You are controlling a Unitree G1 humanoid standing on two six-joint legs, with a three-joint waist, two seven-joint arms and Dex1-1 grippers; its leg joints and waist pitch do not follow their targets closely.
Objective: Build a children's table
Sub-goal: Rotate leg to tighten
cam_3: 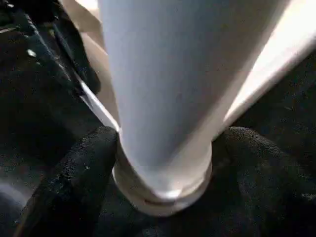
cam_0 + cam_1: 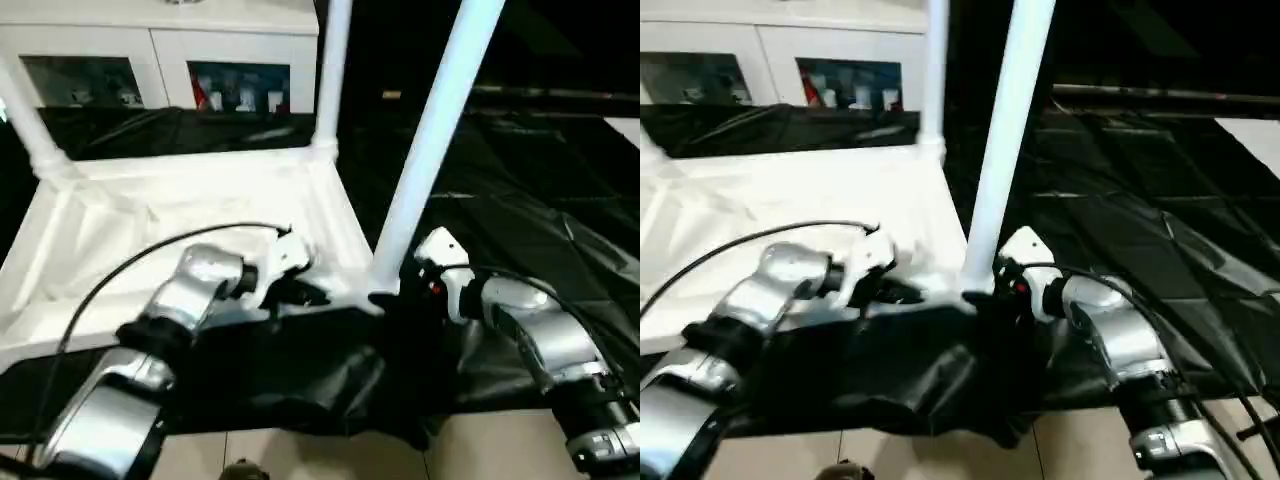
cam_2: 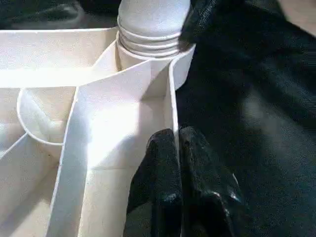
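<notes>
Seating a leg into its corner socket looks to be the step in hand. Nearest, the right gripper [image 1: 163,173] has its two black fingers spread to either side of the base of the near leg [image 2: 432,150], one pad [image 1: 69,182] close against the tube and the other just beside it; whether they actually press on it cannot be made out. That leg rises tilted from the near right corner socket [image 3: 148,49] of the upturned table top [image 2: 150,220], where ringed grooves on its end sit just above the socket's mouth, so it seems entered but perhaps not fully home. Beside it, the left gripper [image 3: 177,163] has its fingers closed on the top's thin side wall, one on each side, gripping it. Farther off, a second leg [image 2: 330,70] stands upright in the far right corner and a third leg [image 2: 30,125] leans up from the far left one. Behind all this is a white cabinet [image 2: 160,60] with glass doors, and black sheeting [image 2: 540,220] covers the surface around the top. The next move probably calls for a steadying hold low on the near leg and a straight push or twist down until the grooves vanish. Each leg's upper end is cut off, the near left corner is out of frame past the left edge, and no fourth leg can be placed.
</notes>
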